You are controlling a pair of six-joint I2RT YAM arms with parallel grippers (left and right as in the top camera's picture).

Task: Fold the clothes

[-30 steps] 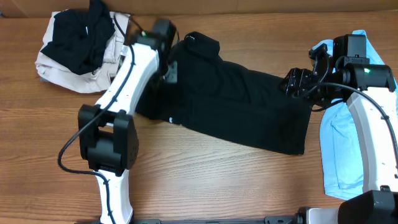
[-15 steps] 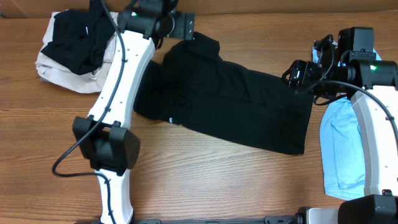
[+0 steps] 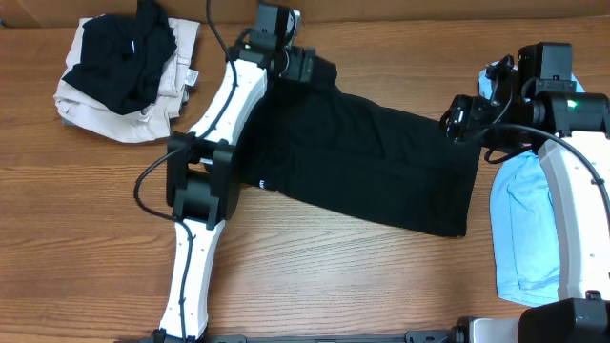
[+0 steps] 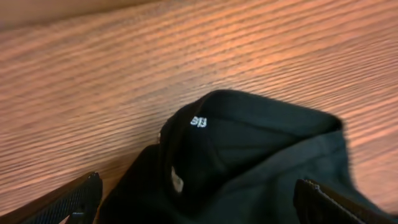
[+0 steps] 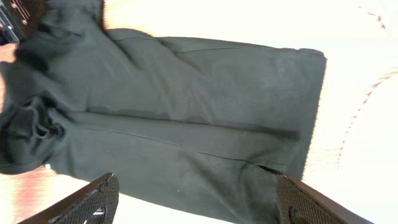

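The soft black top (image 3: 381, 162) lies long and flat. Its collar is under the left gripper (image 3: 307, 65) and its other end is under the right gripper (image 3: 459, 118). Both are spread wide and empty.

The long black fabric top (image 3: 372, 162) lies across the middle of the wooden tabletop (image 3: 334, 276). The heap of beige and black garments (image 3: 124, 81) sits at the far left corner. The light-blue T-shirt (image 3: 519, 219) lies just right of the top, partly beneath my right arm (image 3: 572, 219).
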